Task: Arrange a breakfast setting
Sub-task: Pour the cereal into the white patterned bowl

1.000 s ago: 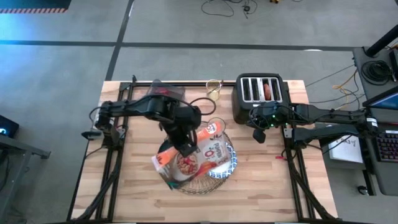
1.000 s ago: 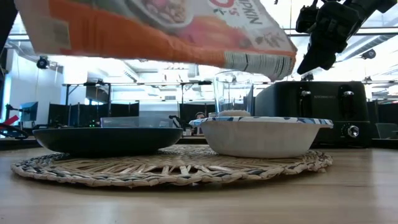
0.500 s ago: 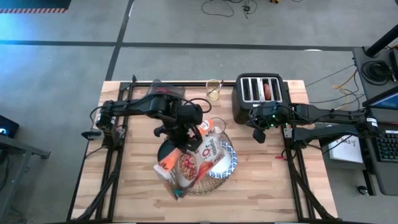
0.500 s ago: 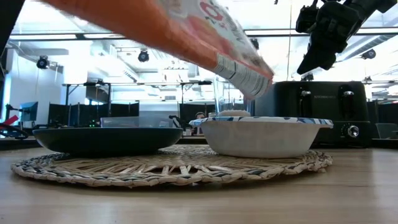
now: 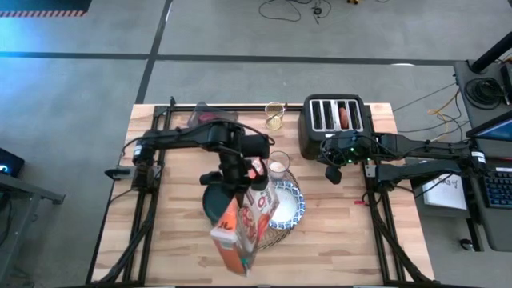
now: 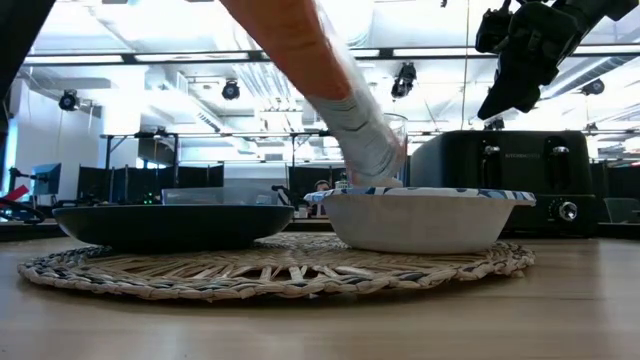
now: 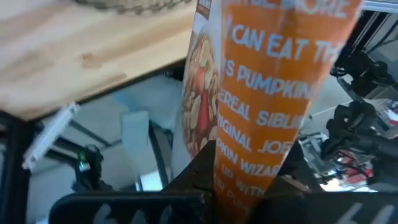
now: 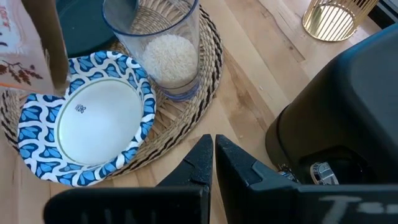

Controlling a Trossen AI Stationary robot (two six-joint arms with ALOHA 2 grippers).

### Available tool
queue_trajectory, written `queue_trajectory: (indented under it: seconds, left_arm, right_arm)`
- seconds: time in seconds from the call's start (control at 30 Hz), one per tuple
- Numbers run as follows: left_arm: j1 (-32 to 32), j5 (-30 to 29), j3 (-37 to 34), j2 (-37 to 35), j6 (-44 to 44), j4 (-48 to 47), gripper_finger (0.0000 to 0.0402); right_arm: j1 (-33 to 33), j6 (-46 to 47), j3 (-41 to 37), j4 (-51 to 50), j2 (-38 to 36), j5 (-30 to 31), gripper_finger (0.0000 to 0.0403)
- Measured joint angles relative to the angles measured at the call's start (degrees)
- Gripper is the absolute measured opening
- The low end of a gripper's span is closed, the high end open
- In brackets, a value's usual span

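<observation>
A round woven placemat point(image 5: 293, 181) point(image 6: 270, 272) carries a dark teal plate point(image 5: 210, 200) point(image 6: 170, 224), a blue-and-white bowl point(image 5: 288, 206) point(image 8: 87, 127) and a clear glass point(image 5: 278, 166) point(image 8: 163, 50) with white contents. My left gripper point(image 5: 242, 186) point(image 7: 245, 173) is shut on an orange cereal box point(image 5: 240, 232) point(image 6: 335, 90), which slants with its low end point(image 6: 372, 160) just above the bowl's left rim. The bowl's inside shows plain white. My right gripper point(image 5: 332, 173) point(image 8: 213, 152) hangs shut in the air beside the black toaster point(image 5: 334, 124). My left gripper pinches the cereal box across its two broad faces, toward its lowered end; the narrow orange side point(image 7: 249, 186) faces the wrist camera. The fingers point(image 7: 200, 177) slant down and lie across the box. The box is lifted clear, on edge, its other end raised toward the table's near edge.
A gold wire cup point(image 5: 274, 116) point(image 8: 336, 15) stands at the far edge, left of the toaster. Bare wood point(image 5: 344, 240) lies to the right of and in front of the placemat. Cables and a desk point(image 5: 480, 184) sit beyond the table's right edge.
My left gripper has rolled its wrist and shifted a little sideways. The cereal box, which lay flat with its face up over the placemat, has turned onto its edge. Its free end has swung toward the table's near edge, and its other end has dipped down to the bowl.
</observation>
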Motion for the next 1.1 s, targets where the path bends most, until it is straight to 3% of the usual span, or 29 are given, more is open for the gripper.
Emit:
queue_trajectory:
  seconds: [0.2,0.53,0.73,1.1]
  left_arm:
    - [1.6,4.4,6.5,4.1,-2.3,-0.1,0.0000]
    - [3.0,11.5,5.4,4.8,-6.7,1.3,0.0000]
    - [2.9,21.7,5.8,6.8,-6.7,3.3,0.0000]
    - [3.2,17.9,5.8,7.1,-6.0,2.8,0.0000]
  right_arm:
    - [0.0,0.0,0.0,0.0,0.0,0.0,0.0009]
    - [0.0,0.0,0.0,0.1,0.0,0.0,0.0009]
    - [0.0,0.0,0.0,0.1,0.0,0.0,0.0009]
    - [0.0,0.0,0.0,0.1,0.0,0.0,0.0009]
